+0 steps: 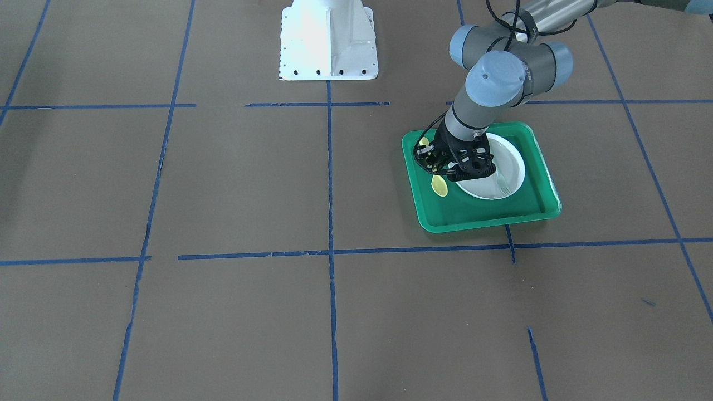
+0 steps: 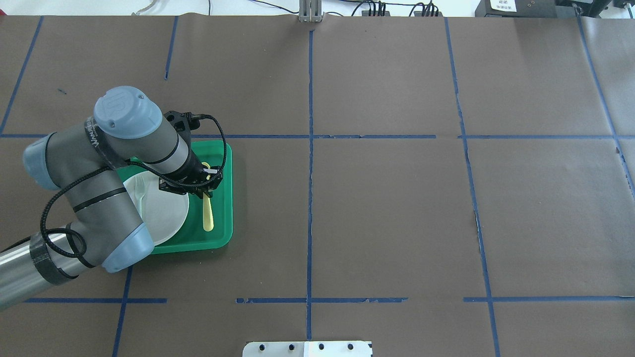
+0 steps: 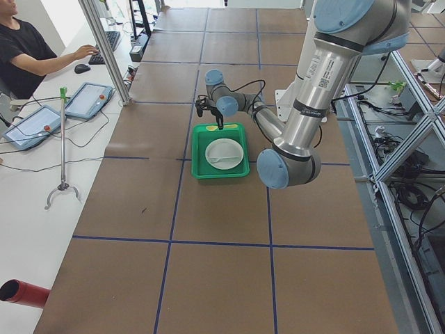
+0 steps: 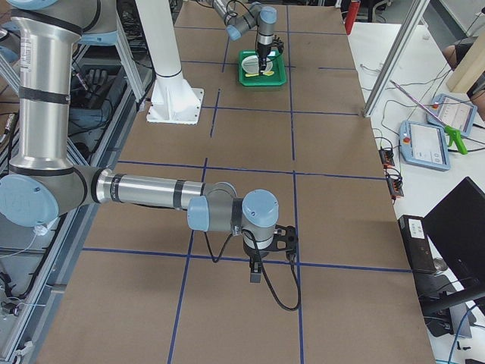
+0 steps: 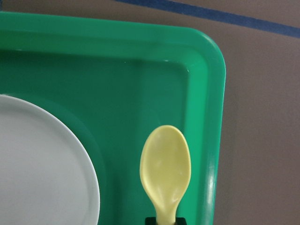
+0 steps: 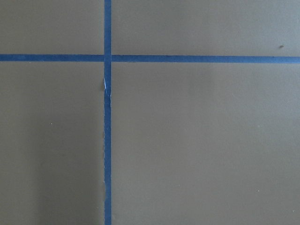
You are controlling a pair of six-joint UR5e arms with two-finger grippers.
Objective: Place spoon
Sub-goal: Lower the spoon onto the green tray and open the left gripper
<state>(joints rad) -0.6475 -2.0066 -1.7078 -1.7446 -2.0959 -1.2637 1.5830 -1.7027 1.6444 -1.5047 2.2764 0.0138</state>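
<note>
The pale yellow spoon (image 5: 165, 168) is in the green tray (image 2: 221, 148), along its strip beside the white plate (image 2: 163, 213). Its bowl (image 1: 439, 186) points away from the robot and its handle (image 2: 208, 218) runs back toward the robot. My left gripper (image 2: 206, 191) is low over the tray and shut on the spoon's handle near the neck. Its black fingertips (image 5: 164, 221) just show at the bottom edge of the left wrist view. My right gripper (image 4: 256, 277) hangs over bare table far from the tray. I cannot tell whether it is open or shut.
A translucent grey fork (image 2: 140, 191) lies on the plate. The tray's raised rim (image 1: 490, 220) surrounds plate and spoon. The white robot base (image 1: 328, 44) stands at mid-table. Blue tape lines cross the brown table cover. An operator (image 3: 28, 49) sits at a desk beyond the table's far edge.
</note>
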